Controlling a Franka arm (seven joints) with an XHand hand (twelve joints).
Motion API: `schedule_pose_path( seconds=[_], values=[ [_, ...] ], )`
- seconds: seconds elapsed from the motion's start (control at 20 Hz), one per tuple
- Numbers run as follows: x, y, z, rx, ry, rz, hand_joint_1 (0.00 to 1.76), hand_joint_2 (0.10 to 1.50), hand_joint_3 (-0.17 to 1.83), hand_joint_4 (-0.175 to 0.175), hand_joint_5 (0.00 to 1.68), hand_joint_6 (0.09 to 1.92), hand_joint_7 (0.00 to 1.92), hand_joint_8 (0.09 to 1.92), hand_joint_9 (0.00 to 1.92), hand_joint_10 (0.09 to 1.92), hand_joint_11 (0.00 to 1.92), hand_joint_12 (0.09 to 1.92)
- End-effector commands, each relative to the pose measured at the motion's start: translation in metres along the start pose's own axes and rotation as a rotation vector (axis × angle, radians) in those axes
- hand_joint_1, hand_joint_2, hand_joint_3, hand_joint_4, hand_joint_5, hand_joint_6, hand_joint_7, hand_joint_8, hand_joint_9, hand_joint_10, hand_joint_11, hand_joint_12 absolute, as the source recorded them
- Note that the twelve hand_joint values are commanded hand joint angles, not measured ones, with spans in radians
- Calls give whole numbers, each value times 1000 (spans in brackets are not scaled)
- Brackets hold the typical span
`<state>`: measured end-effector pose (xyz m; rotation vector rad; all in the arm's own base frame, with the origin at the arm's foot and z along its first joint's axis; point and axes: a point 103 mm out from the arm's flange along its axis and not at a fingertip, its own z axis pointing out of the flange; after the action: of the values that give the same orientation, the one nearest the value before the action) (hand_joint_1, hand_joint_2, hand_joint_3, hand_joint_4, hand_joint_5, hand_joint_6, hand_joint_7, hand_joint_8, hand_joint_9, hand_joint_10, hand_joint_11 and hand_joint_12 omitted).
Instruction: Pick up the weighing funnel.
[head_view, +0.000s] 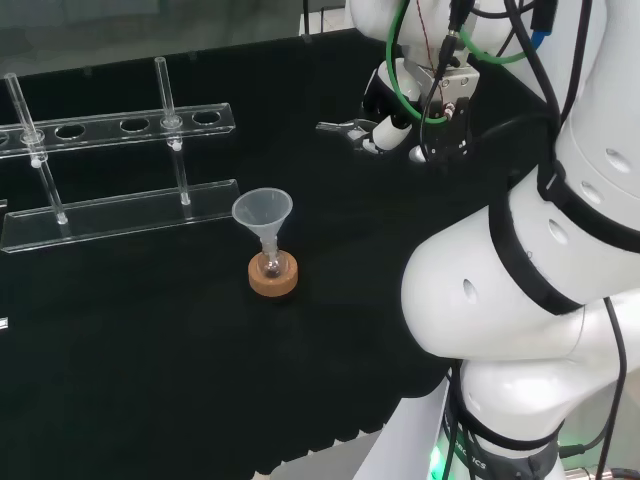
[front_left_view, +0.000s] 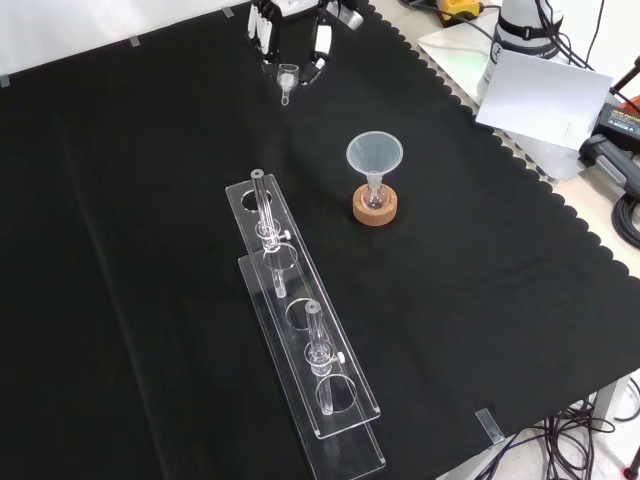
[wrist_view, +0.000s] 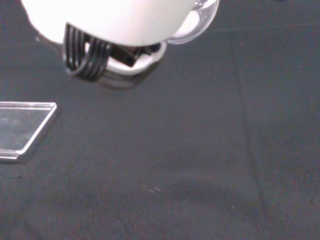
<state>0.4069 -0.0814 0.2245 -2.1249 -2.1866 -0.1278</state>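
Weighing funnel (front_left_view: 288, 76) pinched btwn fingertips of hand (front_left_view: 320, 40).

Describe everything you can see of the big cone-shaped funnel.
The funnel is a translucent whitish cone, plastic or glass by its look, upright with its wide mouth up and nothing visible inside. Its narrow stem goes down into a small clear flask seated in a cork ring on the black cloth. Nothing else touches it; the hand is well away, near the front view's top.
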Motion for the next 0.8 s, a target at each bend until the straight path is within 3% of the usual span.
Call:
schedule_pose_path(
  seconds=[0.05, 0.8],
  values=[
    [3, -2, -2, -3, 1, -1, 1197, 564, 699, -1, 1499, 247, 1561, 265, 1445, 303, 1149, 840],
    [15, 7, -21, -38, -10, -43, 1194, 563, 699, 14, 1499, 249, 1564, 262, 1445, 302, 1150, 837]
  ],
)
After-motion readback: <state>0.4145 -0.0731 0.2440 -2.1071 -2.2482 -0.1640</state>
